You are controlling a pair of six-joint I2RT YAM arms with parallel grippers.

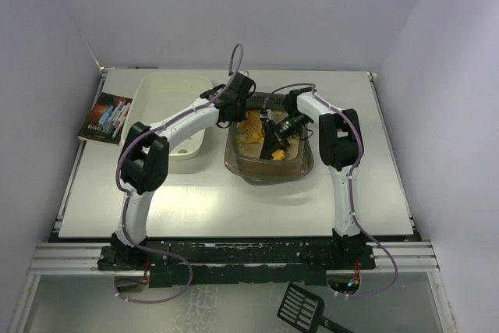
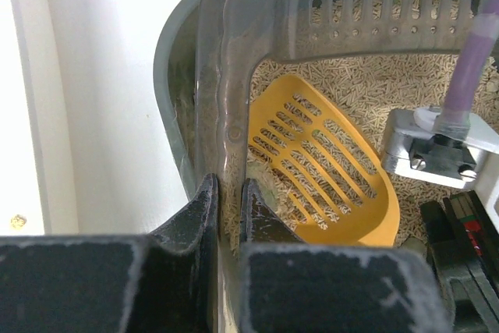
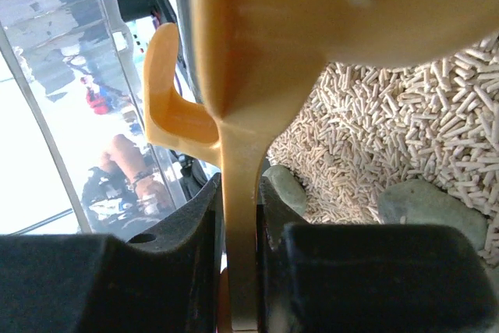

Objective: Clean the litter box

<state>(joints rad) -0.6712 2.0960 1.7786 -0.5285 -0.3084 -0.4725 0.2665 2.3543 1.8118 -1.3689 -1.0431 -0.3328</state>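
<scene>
The litter box, mid-table beside the white tub, is half hidden by the arms, its long axis running near-to-far. Its rim is pinched by the left gripper, and the yellow scoop is clamped by the right gripper.

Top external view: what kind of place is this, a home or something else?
Probably a robot test cell, not a home: plain walls enclose a white table, the left arm and right arm are bolted to a metal rail, and the litter box sits staged on the table.

Book beside white tub; black scoop near front.
</scene>
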